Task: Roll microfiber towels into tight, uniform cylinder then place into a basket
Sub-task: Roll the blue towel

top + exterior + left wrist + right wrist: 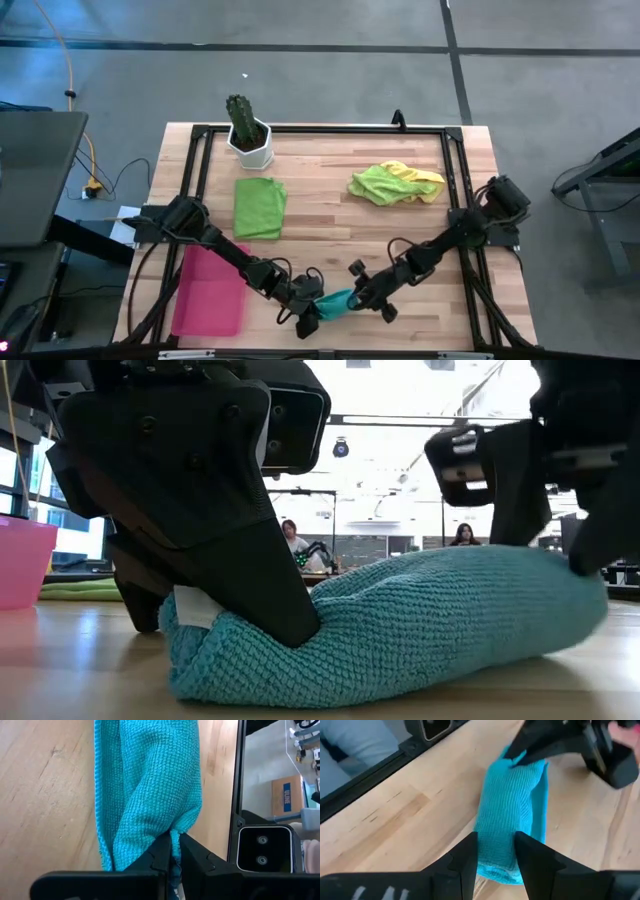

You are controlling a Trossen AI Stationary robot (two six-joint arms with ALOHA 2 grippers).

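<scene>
Teal cloth lies rolled into a thick, loose cylinder [338,300] on the wooden table [330,225], at the front edge, on the right side of the pink tray [208,292]. The left gripper [308,318] is at the end of the roll nearer to the tray; its fingers [165,852] are pressed together and pinch a fold of the teal cloth. The right gripper [362,292] is at the other end of the roll, away from the tray. Its fingers [467,852] stand on both sides of the roll and press on its flanks.

Behind the tray, a green towel [260,207] lies flat. Further behind it stands a white pot with a cactus [248,135]. A lime green towel [383,185] and a yellow towel [420,177] lie crumpled together, well apart from the tray, toward the back right of the table.
</scene>
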